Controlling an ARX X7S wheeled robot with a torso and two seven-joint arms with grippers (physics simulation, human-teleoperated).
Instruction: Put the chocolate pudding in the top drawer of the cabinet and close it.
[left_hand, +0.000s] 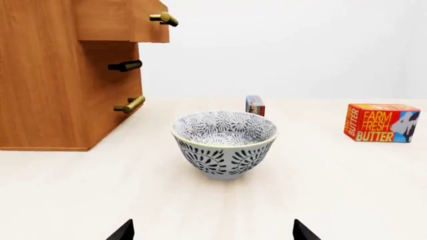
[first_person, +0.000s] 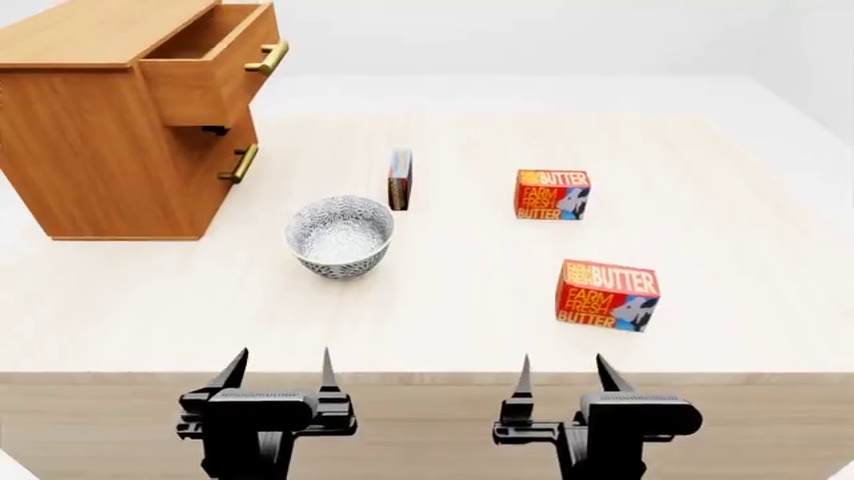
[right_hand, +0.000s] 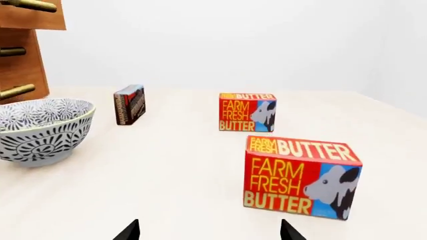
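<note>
The chocolate pudding (first_person: 399, 179) is a thin box standing on edge mid-table, behind the patterned bowl (first_person: 339, 236); it also shows as a slim box (right_hand: 129, 104) and just over the bowl's rim (left_hand: 255, 105). The wooden cabinet (first_person: 94, 150) stands at the far left. Its top drawer (first_person: 214, 60) is pulled out, brass handle (first_person: 268, 57) forward. My left gripper (first_person: 279, 372) and right gripper (first_person: 561, 376) hover open and empty over the table's near edge, well short of the pudding.
Two Farm Fresh Butter boxes stand right of the pudding, one far (first_person: 551, 194), one nearer (first_person: 607, 294). The bowl (left_hand: 225, 142) sits between my left gripper and the pudding. The lower drawer's handle (first_person: 242, 163) faces the table.
</note>
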